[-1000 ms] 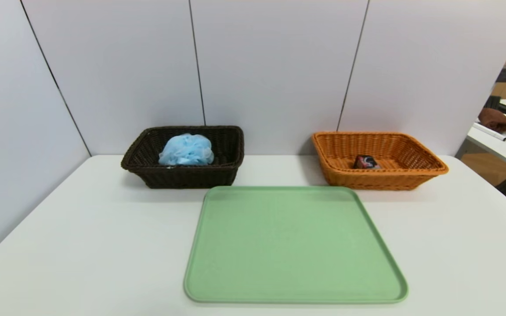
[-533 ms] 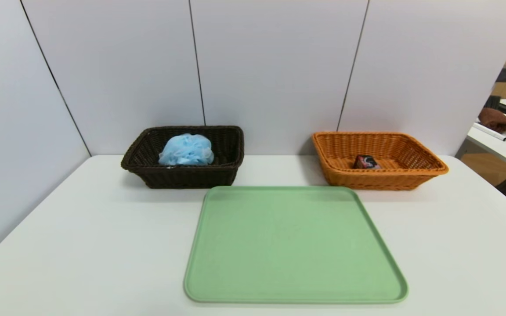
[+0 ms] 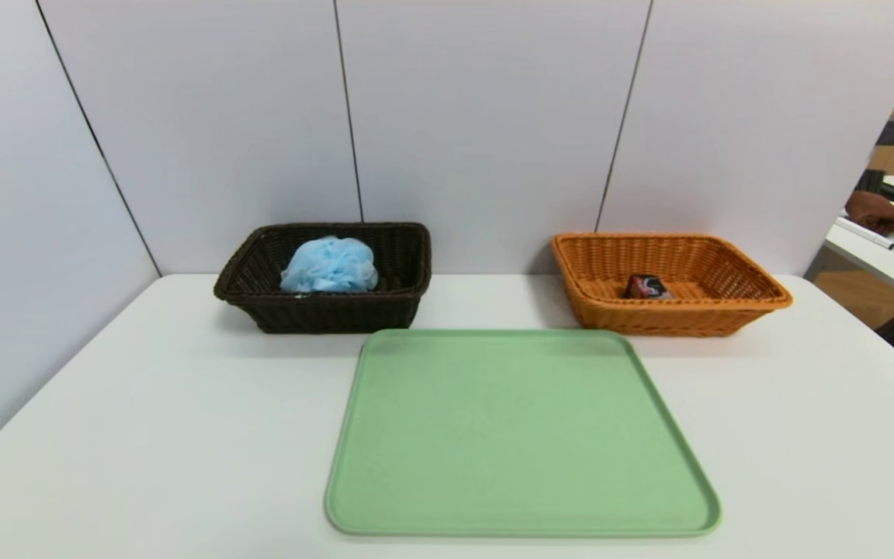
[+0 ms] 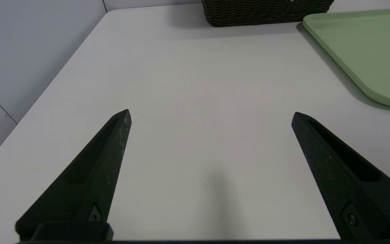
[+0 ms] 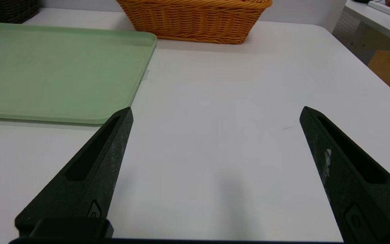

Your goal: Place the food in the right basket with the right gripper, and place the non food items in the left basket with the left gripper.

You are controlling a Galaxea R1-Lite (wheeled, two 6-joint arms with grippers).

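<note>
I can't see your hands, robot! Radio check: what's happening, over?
Left hand and right hand open, empty, over bare table. Blue puff in dark basket, snack pack in orange basket. Green tray empty. Nothing blocking.

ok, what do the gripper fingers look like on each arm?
Same on both: two long matte black fingers tapering to a point, each with a slot-like recess along its inner face and a small fastener near the base. Left gripper has faint pale specks on its fingers. Right gripper shows a whitish scuff on one finger. No cables or arm links are in view.
</note>
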